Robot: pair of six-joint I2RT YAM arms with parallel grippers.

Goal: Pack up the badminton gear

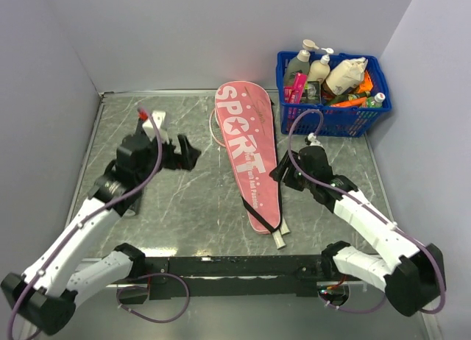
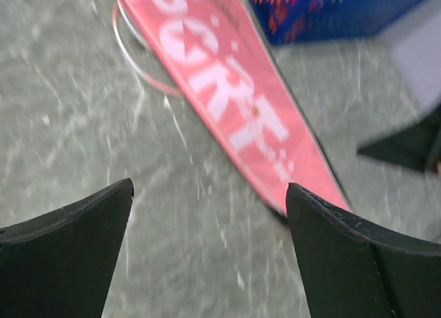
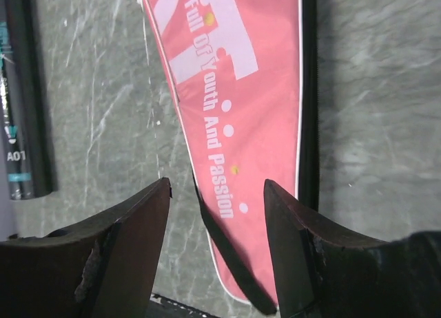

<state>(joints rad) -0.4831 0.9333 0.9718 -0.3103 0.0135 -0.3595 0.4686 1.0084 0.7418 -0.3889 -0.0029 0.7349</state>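
While both arms hover with nothing in hand, I read this as the approach to the racket cover [image 1: 246,145], not yet a grasp. It lies slantwise mid-bench, wide end toward the blue basket [image 1: 331,126], narrow end toward me, with white handles [image 1: 280,238] poking out there. My right end effector [image 3: 217,187] is released, fingers spread, poised over the narrow end; the pink cloth and its black edge strap show straight through the gap. My left end effector [image 2: 208,187] is released too, off the cover's left side, apart from it, above bare bench. A slim black tube [image 3: 21,91] lies outside the cover, off to one side of the right fingers. Next, I judge, the right must lower squarely and pinch the cloth without snagging the strap.
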